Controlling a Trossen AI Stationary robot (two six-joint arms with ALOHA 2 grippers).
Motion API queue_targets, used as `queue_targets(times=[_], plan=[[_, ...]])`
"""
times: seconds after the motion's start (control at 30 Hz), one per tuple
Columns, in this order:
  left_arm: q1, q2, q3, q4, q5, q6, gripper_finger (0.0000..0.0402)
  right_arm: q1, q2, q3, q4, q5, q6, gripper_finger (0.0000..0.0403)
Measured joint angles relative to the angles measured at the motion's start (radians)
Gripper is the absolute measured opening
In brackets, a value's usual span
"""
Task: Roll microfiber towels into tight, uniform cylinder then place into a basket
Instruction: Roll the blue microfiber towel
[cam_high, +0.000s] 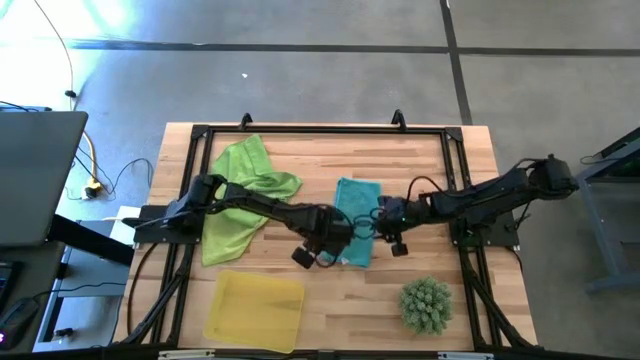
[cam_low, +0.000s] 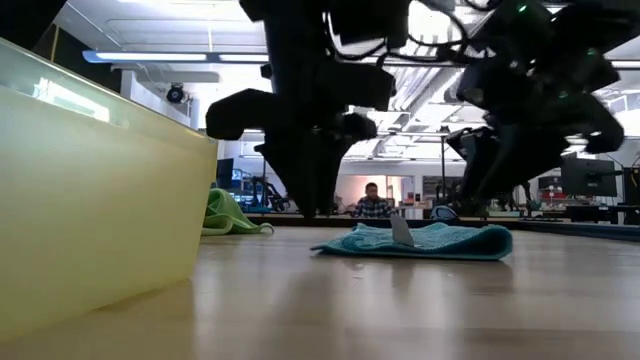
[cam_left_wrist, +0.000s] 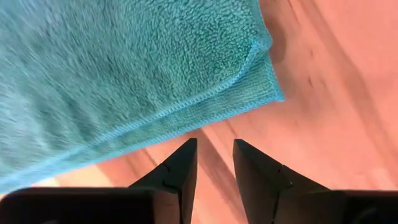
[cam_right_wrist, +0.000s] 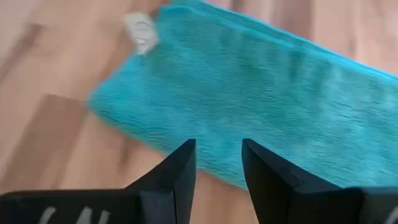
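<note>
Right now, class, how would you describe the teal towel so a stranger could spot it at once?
Start at the wooden table and find its middle, where both arms meet. The teal towel lies flat and folded there, between the left fingers and the right fingers. The green towel nearby lies crumpled; the basket is yellow.

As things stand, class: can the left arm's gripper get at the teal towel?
Probably yes. The left gripper hangs open just off the folded teal towel, bare wood between them; the right gripper hovers over its other side.

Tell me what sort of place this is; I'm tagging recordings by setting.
Probably a robotics lab or workshop: a wooden worktable on a concrete floor, long ceiling lights, and a person seated among equipment behind.
</note>
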Motion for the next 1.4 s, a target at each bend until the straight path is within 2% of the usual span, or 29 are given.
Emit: queue_targets(times=[0.07,0.2,0.37,0.57,0.93,1.17,1.4], plan=[[-0.022,0.0,0.0,0.012,-0.044,0.008,0.0109,0.042,0.003,0.0,0.012,0.018,0.031,0.0122],[-0.058,0.0,0.0,0.022,-0.051,0.015,0.0135,0.128,0.005,0.0,0.013,0.086,0.054,0.0129],[-0.086,0.0,0.001,0.06,-0.066,0.143,0.016,0.22,0.006,0.0,0.046,0.1,0.046,0.0146],[-0.097,0.0,-0.03,0.129,-0.091,0.341,0.0162,0.288,0.006,0.0,0.08,0.178,0.053,0.0163],[-0.096,0.035,-0.031,0.148,-0.113,0.471,0.0161,0.335,0.006,0.0,0.088,0.226,0.087,0.0165],[-0.088,0.062,-0.028,0.177,-0.102,0.461,0.016,0.333,0.03,-0.001,0.113,0.215,0.049,0.0165],[-0.053,0.073,-0.025,0.214,-0.068,0.342,0.0141,0.328,0.137,0.0,0.171,0.183,-0.009,0.0165]])
